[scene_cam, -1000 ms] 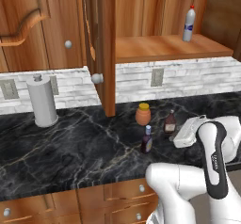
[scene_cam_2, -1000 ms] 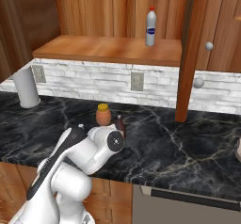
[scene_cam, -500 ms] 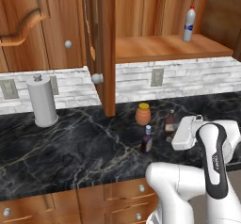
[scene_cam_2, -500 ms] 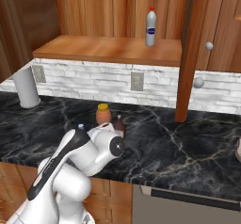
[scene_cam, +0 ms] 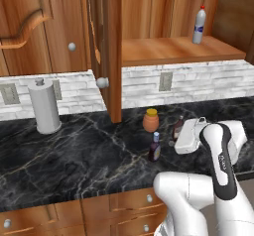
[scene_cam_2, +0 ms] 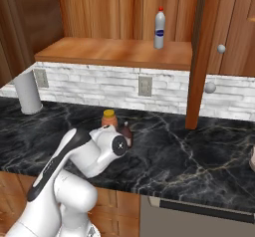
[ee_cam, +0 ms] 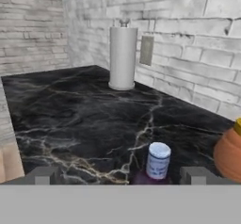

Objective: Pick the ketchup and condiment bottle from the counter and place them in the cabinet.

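The condiment bottle (scene_cam: 155, 147) stands on the black marble counter (scene_cam: 74, 155), dark purplish with a bluish cap (ee_cam: 157, 159). In the hand view that cap rises just ahead of my gripper (ee_cam: 121, 176), which is open, with one fingertip (ee_cam: 44, 175) far out on each side. The ketchup (scene_cam: 177, 128), a small red-brown bottle, stands right behind my hand (scene_cam: 191, 136) and shows partly past it as the ketchup (scene_cam_2: 126, 131). Above, the cabinet (scene_cam: 178, 51) is open, its door (scene_cam: 106, 46) swung out edge-on.
A squat orange jar (scene_cam: 151, 120) stands just behind the two bottles and at the right edge as the jar (ee_cam: 230, 155). A paper towel roll (scene_cam: 44, 106) stands far left by the brick wall. A white bottle with red cap (scene_cam: 199, 26) is on the cabinet shelf.
My hand has slid a little to the left along the counter, closer to the condiment bottle. The bottles and the jar have not moved.
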